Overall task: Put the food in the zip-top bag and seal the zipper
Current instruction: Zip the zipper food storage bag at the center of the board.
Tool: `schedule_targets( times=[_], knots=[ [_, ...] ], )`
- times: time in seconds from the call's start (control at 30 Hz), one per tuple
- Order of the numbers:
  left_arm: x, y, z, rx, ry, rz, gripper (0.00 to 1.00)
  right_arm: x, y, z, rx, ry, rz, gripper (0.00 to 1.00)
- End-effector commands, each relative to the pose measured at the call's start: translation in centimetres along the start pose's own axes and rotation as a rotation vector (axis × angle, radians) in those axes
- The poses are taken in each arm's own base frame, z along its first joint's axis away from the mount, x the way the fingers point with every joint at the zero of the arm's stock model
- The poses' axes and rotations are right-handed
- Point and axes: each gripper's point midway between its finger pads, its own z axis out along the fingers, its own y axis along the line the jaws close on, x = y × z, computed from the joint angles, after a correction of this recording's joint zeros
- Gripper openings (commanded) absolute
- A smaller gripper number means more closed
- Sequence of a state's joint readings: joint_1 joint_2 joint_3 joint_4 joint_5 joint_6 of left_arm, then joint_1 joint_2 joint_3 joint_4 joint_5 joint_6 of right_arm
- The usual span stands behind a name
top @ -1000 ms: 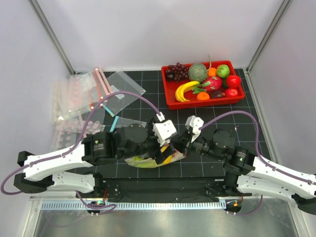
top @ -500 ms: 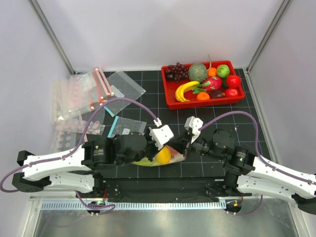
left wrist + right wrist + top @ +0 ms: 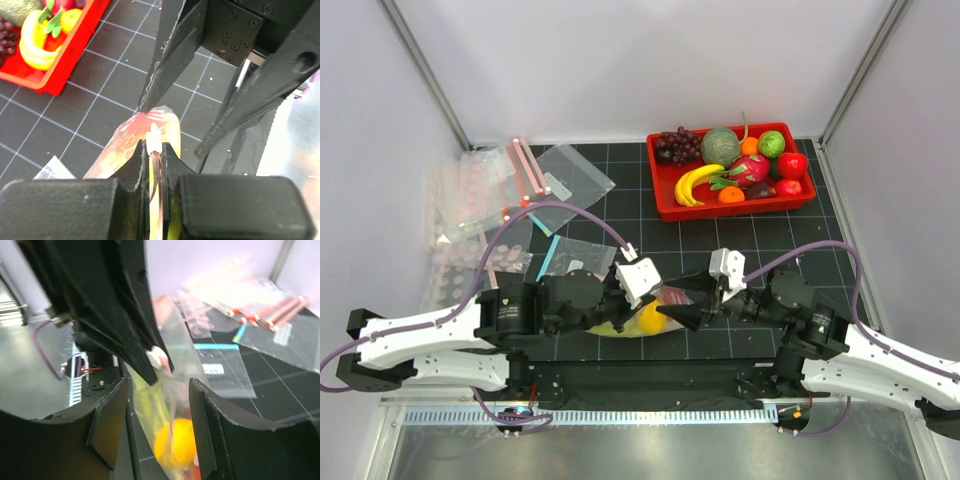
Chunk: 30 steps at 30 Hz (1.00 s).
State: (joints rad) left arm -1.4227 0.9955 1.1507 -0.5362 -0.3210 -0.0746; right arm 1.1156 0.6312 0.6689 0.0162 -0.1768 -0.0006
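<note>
Between left fingers (image 3: 131, 172), zip-top bag (image 3: 122, 140) with lemon (image 3: 176, 441) inside.

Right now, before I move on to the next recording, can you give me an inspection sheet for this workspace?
Surface: black gridded mat.
Job's things: zip-top bag lies between the arms, lemon inside; other contents unclear.
Clutter: red tray of toy produce at back right; spare bags at back left.
Grippers: left gripper shut on the zipper; right gripper open, pointed at the bag.
Cables: a purple cable loops from each wrist.
Surroundings: white walls, metal frame.
</note>
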Motion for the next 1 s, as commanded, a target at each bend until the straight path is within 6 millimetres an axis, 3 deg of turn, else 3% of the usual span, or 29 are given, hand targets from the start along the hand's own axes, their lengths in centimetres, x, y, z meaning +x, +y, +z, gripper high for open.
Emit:
schedule_targets(
  times=[0.0, 0.13, 0.63, 0.7, 0.73, 0.77, 0.83, 0.9, 0.97],
  knots=[
    [-2.4, -1.0, -0.8, 0.076, -0.100, -0.027, 0.00, -2.0, 2.0, 0.1, -0.123, -0.071, -0.062, 0.59],
    [-2.9, -1.2, -1.6, 0.100, -0.129, -0.038, 0.00, -1.7, 3.4, 0.1, -0.207, -0.062, -0.088, 0.59],
    [-3.3, -3.0, -2.6, 0.213, -0.151, -0.041, 0.00, -1.0, 3.1, 0.7, -0.202, -0.042, -0.098, 0.61],
    [-3.3, -3.2, -2.6, 0.224, -0.149, -0.041, 0.00, -0.9, 3.3, 0.8, -0.213, -0.040, -0.096, 0.55],
    [-3.3, -3.3, -2.6, 0.231, -0.149, -0.039, 0.00, -1.0, 3.4, 0.8, -0.221, -0.044, -0.093, 0.42],
    [-3.3, -3.3, -2.6, 0.230, -0.149, -0.039, 0.00, -0.9, 3.5, 0.9, -0.229, -0.039, -0.092, 0.36],
    [-3.4, -3.3, -2.7, 0.234, -0.152, -0.039, 0.00, -0.8, 3.7, 1.0, -0.239, -0.031, -0.089, 0.25],
    [-3.5, -3.5, -2.9, 0.245, -0.160, -0.042, 0.00, -0.6, 3.7, 1.2, -0.244, -0.023, -0.086, 0.22],
    [-3.6, -3.4, -3.2, 0.249, -0.171, -0.047, 0.00, -0.6, 3.8, 1.2, -0.250, -0.022, -0.087, 0.08]
  ],
)
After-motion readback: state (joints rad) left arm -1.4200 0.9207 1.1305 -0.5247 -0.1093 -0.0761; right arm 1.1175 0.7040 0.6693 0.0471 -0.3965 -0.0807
